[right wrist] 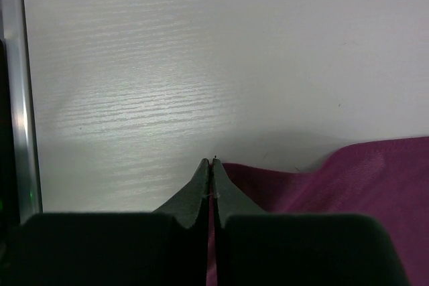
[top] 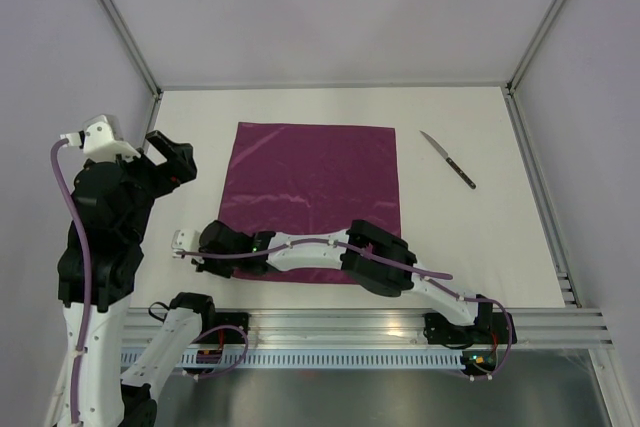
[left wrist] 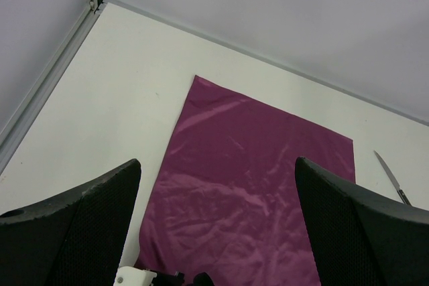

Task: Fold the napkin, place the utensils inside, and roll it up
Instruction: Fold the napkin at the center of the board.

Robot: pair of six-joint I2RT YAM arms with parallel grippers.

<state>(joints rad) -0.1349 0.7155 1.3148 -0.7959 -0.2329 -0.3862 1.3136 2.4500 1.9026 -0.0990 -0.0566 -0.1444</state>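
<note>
The napkin [top: 310,197] lay flat mid-way across the bench [top: 200,117], with the knife [top: 447,159] well apart to its far right. My right end effector [right wrist: 212,163] pinched the napkin's near-left corner, probably to start the fold. My left end effector [left wrist: 216,162] hung spread on the left, out of the way.

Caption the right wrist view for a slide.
Right gripper pinches the edge of the purple napkin on the white table.

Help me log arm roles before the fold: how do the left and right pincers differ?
The left pincer is wide open; the right pincer is shut. The left holds nothing, while the right pinches the near-left corner of the napkin. The left hangs high above the table; the right sits low at the napkin's edge. Both are dark and are by the napkin's left side.
</note>
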